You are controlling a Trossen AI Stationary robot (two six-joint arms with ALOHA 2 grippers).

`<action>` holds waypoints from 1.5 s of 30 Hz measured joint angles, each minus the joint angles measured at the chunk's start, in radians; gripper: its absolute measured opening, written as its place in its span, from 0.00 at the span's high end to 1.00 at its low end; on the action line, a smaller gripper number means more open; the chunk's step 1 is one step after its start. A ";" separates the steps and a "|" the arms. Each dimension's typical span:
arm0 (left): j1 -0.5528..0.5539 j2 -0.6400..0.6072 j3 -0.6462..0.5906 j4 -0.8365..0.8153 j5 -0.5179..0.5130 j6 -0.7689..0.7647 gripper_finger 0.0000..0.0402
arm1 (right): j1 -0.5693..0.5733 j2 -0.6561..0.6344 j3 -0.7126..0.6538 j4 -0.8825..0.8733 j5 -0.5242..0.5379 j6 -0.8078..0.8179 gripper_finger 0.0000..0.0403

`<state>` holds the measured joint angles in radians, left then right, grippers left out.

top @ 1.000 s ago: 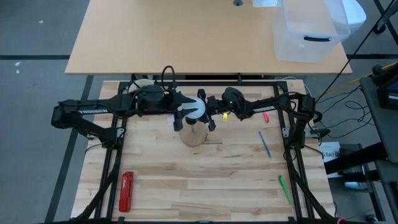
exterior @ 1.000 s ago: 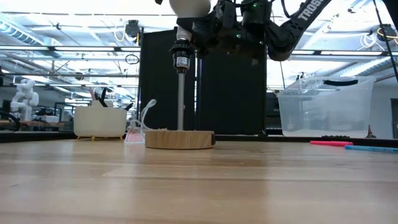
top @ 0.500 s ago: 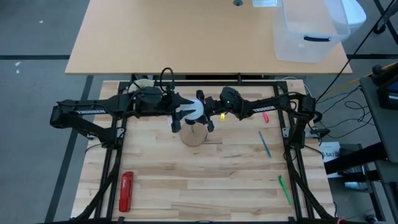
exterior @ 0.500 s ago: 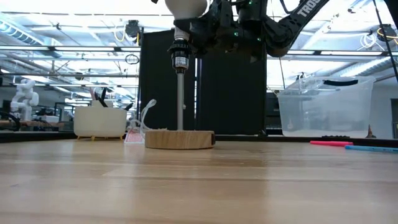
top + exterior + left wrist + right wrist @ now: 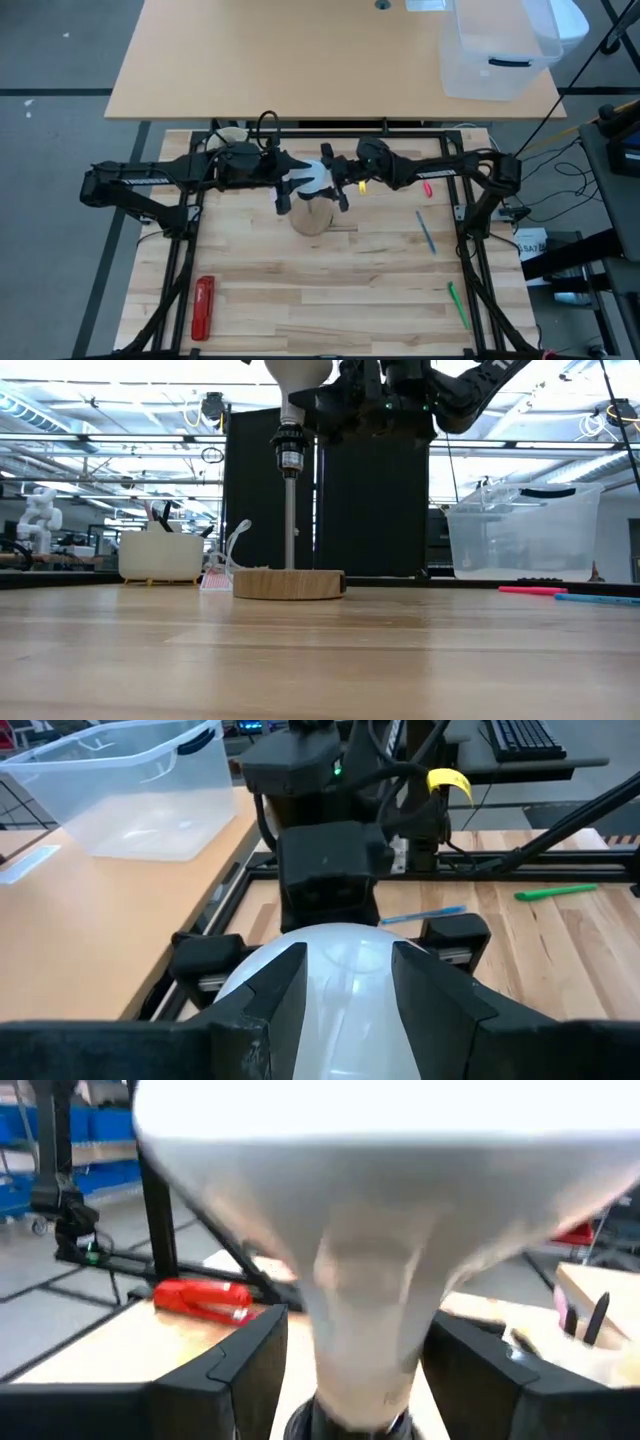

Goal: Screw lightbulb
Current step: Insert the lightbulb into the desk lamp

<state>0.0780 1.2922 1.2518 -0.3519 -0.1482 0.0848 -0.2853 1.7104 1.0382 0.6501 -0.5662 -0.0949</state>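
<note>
The white lightbulb (image 5: pixel 316 177) stands upright with its screw base in the black socket (image 5: pixel 290 456), on top of a thin stem that rises from the round wooden disc (image 5: pixel 289 583). My left gripper (image 5: pixel 345 990) comes from the table's left and is shut on the bulb's dome. My right gripper (image 5: pixel 355 1375) comes from the right. It is open, with its fingers either side of the bulb's tapering neck (image 5: pixel 370 1320) and a gap showing on each side. My left gripper pinches the bulb's round dome (image 5: pixel 345 960) between its two fingers (image 5: pixel 285 995), one on each side. It comes from the table's left, slanting slightly downward. The bulb stays upright above the socket, high over the table.
On the wooden table lie a red tool (image 5: pixel 203 308) at the near left, a blue pen (image 5: pixel 427 232), a green pen (image 5: pixel 457 305) and a pink marker (image 5: pixel 427 187) to the right. A clear plastic bin (image 5: pixel 495 50) stands on the far table.
My right gripper has opened around the bulb's neck and tipped toward level. The bulb, still in my left gripper, has kept its place on the socket.
</note>
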 joint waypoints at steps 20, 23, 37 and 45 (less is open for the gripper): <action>-0.005 0.001 -0.001 -0.002 -0.009 -0.025 0.62 | 0.062 -0.232 -0.006 -0.502 0.283 -0.117 0.47; -0.008 0.001 -0.001 -0.002 -0.009 -0.025 0.62 | 0.084 -0.295 -0.053 -0.525 0.355 -0.118 0.47; -0.009 0.002 -0.002 0.004 -0.018 -0.023 0.62 | 0.261 -0.532 -0.594 0.040 0.712 0.046 0.58; -0.009 0.002 -0.002 0.005 -0.012 -0.018 0.62 | 0.305 -0.203 -0.653 0.445 0.737 0.074 0.62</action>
<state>0.0689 1.2938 1.2499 -0.3465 -0.1604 0.0669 0.0200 1.5078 0.3848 1.0949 0.1710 -0.0205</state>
